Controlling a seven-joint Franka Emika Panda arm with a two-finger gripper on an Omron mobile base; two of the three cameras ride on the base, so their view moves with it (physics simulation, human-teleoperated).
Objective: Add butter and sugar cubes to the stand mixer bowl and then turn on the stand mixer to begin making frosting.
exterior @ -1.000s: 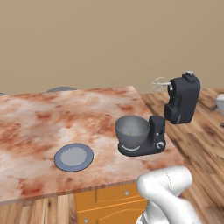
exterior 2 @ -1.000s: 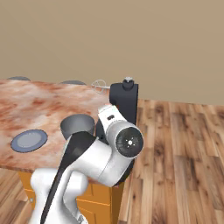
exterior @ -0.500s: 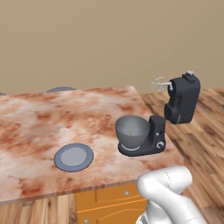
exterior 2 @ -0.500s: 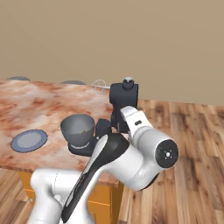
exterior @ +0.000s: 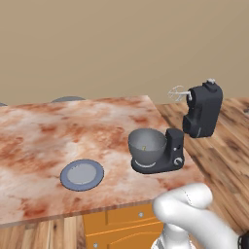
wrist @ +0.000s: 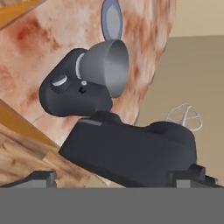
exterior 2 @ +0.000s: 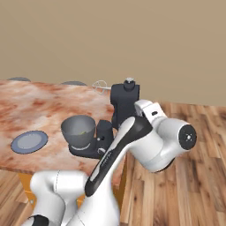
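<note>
1. The arm has swung right across the right base view over the last second. It was in front of the stand mixer (exterior 2: 123, 106) and now arcs beside its raised head.
2. In the left base view nothing on the worktop (exterior: 44, 131) has moved: the stand mixer bowl (exterior: 147, 145) sits seated on the mixer base and the plate (exterior: 82, 174) lies bare, well apart to the left.
3. My read: the loading looks done and I'm lining up for the mixer's knob (wrist: 59, 81) or head.
4. The fingers (wrist: 192, 174) are spread wide and pinch nothing. In the hand view the dark mixer head lies just ahead of them.
5. The head is tilted back, with the whisk (exterior: 178, 93) up in the air and clear of the bowl. It likely has to come down before mixing.
6. There's a tiny yellow speck inside the bowl in the left base view, probably the butter (exterior: 143, 147), but it's too small to be sure.
7. I can't make out the sugar cubes. The hand view sees the bowl side-on, so only part of its inside shows there.
8. In the right base view, my own arm blocks the hand's contact point.
</note>
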